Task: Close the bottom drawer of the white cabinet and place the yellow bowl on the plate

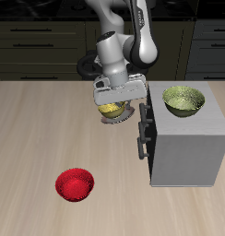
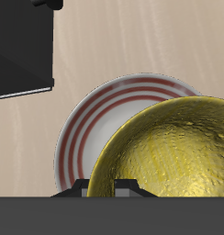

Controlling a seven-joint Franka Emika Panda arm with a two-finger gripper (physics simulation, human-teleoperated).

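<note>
So the drawer part looks done: the bottom drawer [image 1: 145, 140] sits flush in the white cabinet [image 1: 188, 157], which stands on the table's [image 1: 31, 129] right side. Now it's the bowl step. The claw [image 1: 115, 100] is clamped on the rim of the yellow bowl [image 2: 173, 151], holding it just over the plate [image 2: 86, 124], which sits near the middle of the table, right beside the cabinet's handle side. From the wrist view the bowl overlaps the plate but looks off-centre, covering one side with the striped rim showing on the other. Can't tell if it's touching yet.

Next move, probably: nudge the bowl toward the plate's centre, lower it until it rests, then let go. The red bowl [image 1: 75, 184] near the front edge and the greenish bowl [image 1: 183, 100] on the cabinet top are well out of the way.
</note>
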